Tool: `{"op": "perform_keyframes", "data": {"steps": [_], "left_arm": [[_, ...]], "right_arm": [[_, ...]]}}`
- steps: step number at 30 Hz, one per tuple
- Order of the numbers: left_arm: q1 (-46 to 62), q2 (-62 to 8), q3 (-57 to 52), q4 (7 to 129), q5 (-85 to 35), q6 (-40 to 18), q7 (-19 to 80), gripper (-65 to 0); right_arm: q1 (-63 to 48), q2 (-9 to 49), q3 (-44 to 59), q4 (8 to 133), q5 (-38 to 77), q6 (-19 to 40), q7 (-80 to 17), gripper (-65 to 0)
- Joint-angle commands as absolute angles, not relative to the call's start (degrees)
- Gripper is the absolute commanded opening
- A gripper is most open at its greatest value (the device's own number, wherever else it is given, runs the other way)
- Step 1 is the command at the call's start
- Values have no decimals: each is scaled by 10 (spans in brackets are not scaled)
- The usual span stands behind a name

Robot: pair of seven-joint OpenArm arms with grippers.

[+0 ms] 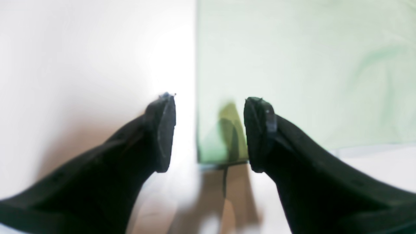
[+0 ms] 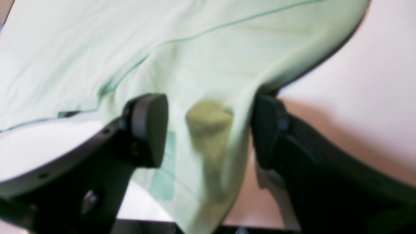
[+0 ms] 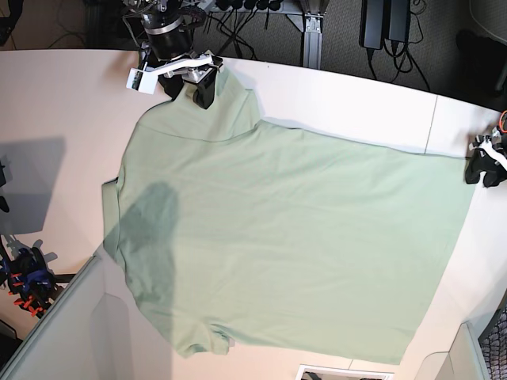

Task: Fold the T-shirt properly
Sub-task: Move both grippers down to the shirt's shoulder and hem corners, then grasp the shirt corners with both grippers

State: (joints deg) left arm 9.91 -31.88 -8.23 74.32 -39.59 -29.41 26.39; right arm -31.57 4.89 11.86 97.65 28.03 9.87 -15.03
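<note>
The pale mint-green T-shirt point(image 3: 293, 237) lies spread flat on the white table point(image 3: 71, 103), its hem toward the right of the base view. My right gripper point(image 3: 188, 87) is at the shirt's upper-left sleeve. In the right wrist view it point(image 2: 208, 130) is open, and a fold of sleeve cloth point(image 2: 208, 65) lies between the jaws unpinched. My left gripper point(image 3: 484, 168) is at the hem's upper-right corner. In the left wrist view it point(image 1: 209, 133) is open and straddles the shirt corner point(image 1: 221, 143). The collar shows at the shirt's left edge; buttons and tag do not show.
A table seam point(image 3: 432, 123) runs near the right end. Cables and black boxes point(image 3: 384, 24) sit behind the far table edge. Orange-and-blue clamps point(image 3: 24, 285) hang off the left edge. A grey shadow point(image 3: 150, 214) falls across the shirt's left part.
</note>
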Motion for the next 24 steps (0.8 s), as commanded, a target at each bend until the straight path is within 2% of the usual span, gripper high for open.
{"op": "perform_keyframes", "data": {"steps": [1, 7, 14, 15, 16, 18, 19, 21, 22, 24], "left_arm": [[104, -324, -77, 744, -388, -295, 299, -277], [107, -324, -58, 744, -388, -339, 309, -278], [113, -322, -51, 744, -382, -339, 302, -284], [113, -322, -51, 744, -382, -340, 300, -314], [113, -322, -51, 744, -382, -340, 298, -372], [113, -322, -51, 744, -383, -344, 298, -525], [113, -322, -51, 744, -383, -349, 298, -580], [113, -322, -51, 744, -383, -359, 295, -638], [113, -322, -51, 744, -383, -362, 294, -642], [113, -322, -51, 744, -375, -363, 294, -650]], "right_arm": [[-322, 46, 117, 977, 278, 94, -176, -247], [-322, 44, 117, 977, 278, 94, -176, -247], [-322, 27, 117, 977, 259, 94, -176, -248], [-322, 23, 117, 977, 259, 94, -176, -248], [-322, 18, 117, 977, 258, 94, -176, -249], [-321, 9, 117, 977, 254, 94, -174, -250], [-321, 6, 117, 977, 246, 94, -167, -250], [-321, 0, 116, 977, 226, 94, -161, -274], [-321, -2, 116, 977, 220, 94, -161, -325], [-321, -2, 116, 977, 218, 94, -161, -490]]}}
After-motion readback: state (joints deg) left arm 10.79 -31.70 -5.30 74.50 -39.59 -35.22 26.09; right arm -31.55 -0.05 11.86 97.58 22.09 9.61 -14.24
